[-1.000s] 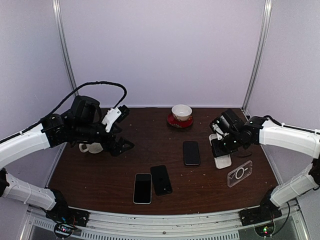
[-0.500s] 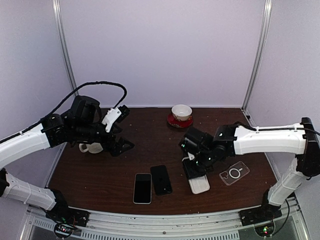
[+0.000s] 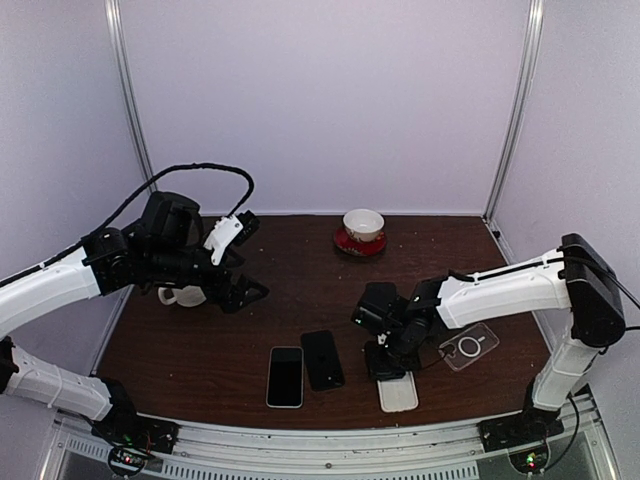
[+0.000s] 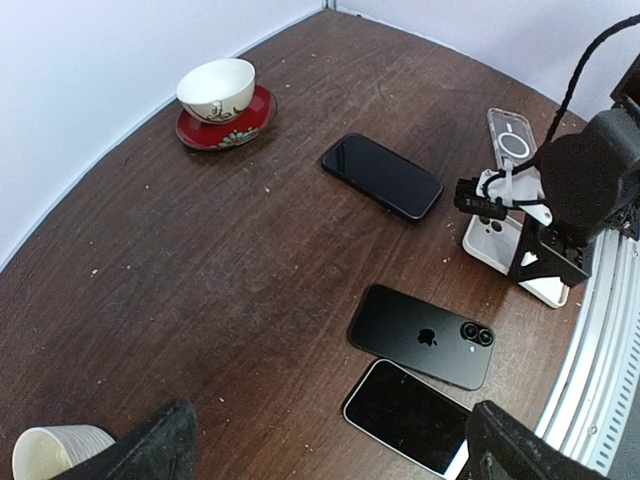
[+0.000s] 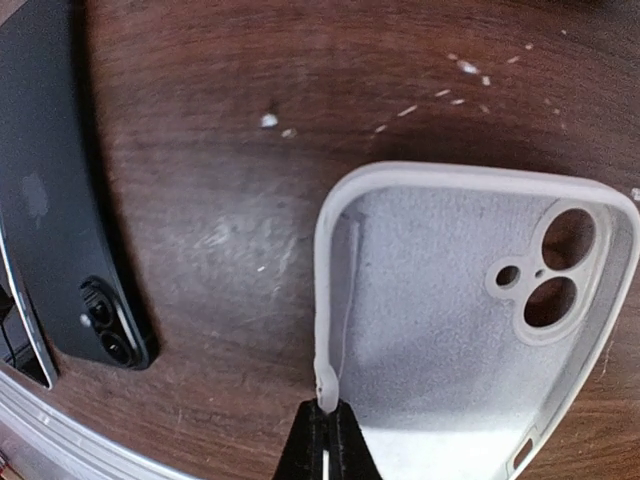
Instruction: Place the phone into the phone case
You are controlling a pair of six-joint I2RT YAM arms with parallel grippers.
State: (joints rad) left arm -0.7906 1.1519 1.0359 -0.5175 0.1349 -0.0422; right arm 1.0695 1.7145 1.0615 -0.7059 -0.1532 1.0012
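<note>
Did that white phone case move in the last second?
Yes. The white case slid left and toward the table's near edge, away from the red saucer.

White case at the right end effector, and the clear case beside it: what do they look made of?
White case: probably soft silicone, matte rim, with a fuzzy grey lining like microfibre. Clear case: transparent glossy plastic, hard or flexible unclear; the brown table shows through it, and a white ring marks its back.

dark wooden table (image 3: 200, 345), pale lilac walls (image 3: 330, 100), metal corner posts (image 3: 130, 100)
</note>
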